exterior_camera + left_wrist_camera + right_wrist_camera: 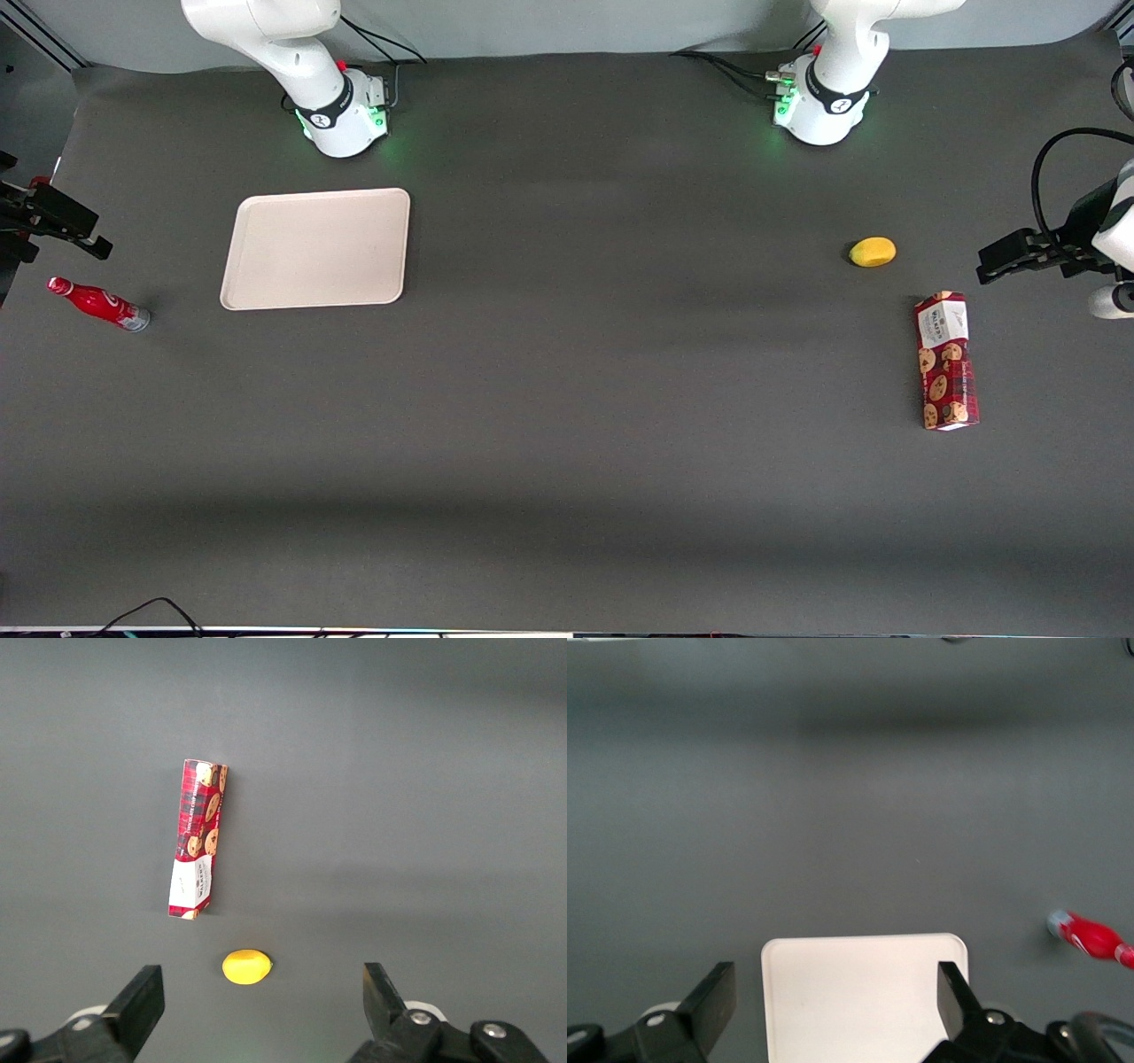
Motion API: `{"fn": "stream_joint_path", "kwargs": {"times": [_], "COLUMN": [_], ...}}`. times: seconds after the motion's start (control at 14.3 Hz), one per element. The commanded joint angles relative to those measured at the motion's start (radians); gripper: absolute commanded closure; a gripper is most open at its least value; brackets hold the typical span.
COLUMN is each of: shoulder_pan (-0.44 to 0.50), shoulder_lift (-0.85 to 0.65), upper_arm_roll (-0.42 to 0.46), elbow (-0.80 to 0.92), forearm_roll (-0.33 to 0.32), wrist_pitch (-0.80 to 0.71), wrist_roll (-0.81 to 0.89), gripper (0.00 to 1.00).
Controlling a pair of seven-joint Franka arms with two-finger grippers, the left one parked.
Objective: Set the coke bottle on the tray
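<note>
front view: small slim red coke bottle w/ red cap & silvery base lies on its side on dark worktop, just below black end effector, which is spread wide, empty. flat cream-beige tray sits beside. prob light, rigid, slick & rolly; pinch mid-body across the width.

coke bottle cap cut off, gripper fingers partly cropped

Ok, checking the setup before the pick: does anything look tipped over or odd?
Yes: the coke bottle lies on its side on the table beside the empty tray, not upright. The cookie box also lies flat near the lemon. The gripper hovers open over the tray's edge.
</note>
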Motion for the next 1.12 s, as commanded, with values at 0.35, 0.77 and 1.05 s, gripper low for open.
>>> {"fn": "stream_joint_path", "kwargs": {"times": [0.35,0.77,1.05], "shoulder_pan": [-0.005,-0.013,-0.016], "shoulder_lift": [0.033,-0.001,0.016], "upper_arm_roll": [-0.350,-0.538,-0.621], "elbow": [-0.061,-0.388,-0.497], "forearm_roll": [-0.060,-0.107,-0.093], "wrist_pitch": [-0.003,0.382,0.554], "wrist_roll": [-0.295,-0.428,-0.512], "gripper": [0.00,0.00,0.00]}}
